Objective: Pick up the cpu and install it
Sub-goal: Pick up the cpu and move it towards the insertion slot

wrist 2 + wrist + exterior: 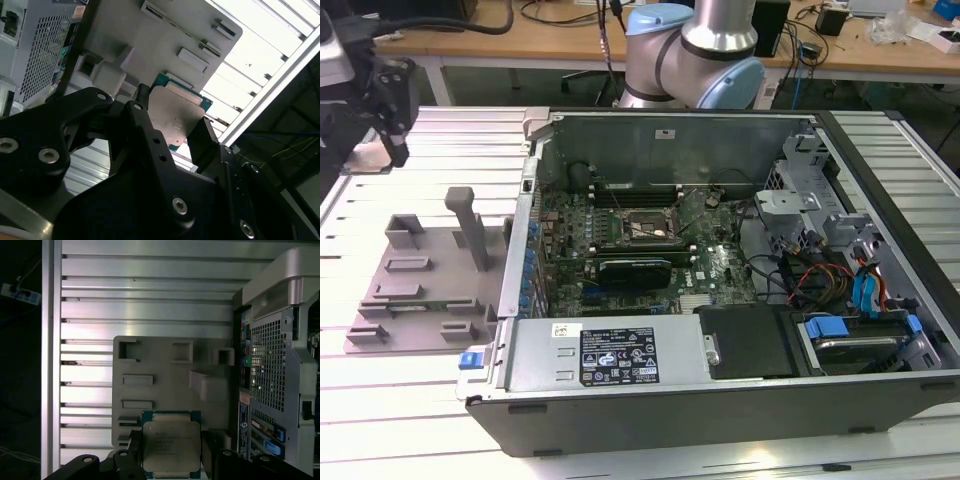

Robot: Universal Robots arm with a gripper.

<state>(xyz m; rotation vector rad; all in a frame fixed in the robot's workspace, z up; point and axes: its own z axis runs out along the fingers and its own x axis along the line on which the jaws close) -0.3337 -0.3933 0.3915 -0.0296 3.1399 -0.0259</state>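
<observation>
The exterior view looks down from mid-distance on the open black computer case [720,425] and ribbed aluminium bench [410,420]. Both wrist views peer closely past the black gripper [171,452], sharing the square silver-topped cpu [171,442] and grey plastic holder tray [160,365]; the second wrist view seems lower, skewed.

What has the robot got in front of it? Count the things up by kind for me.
cpu: 1, clamped in the gripper
grey holder tray: 1
open computer case: 1
Total: 3
</observation>
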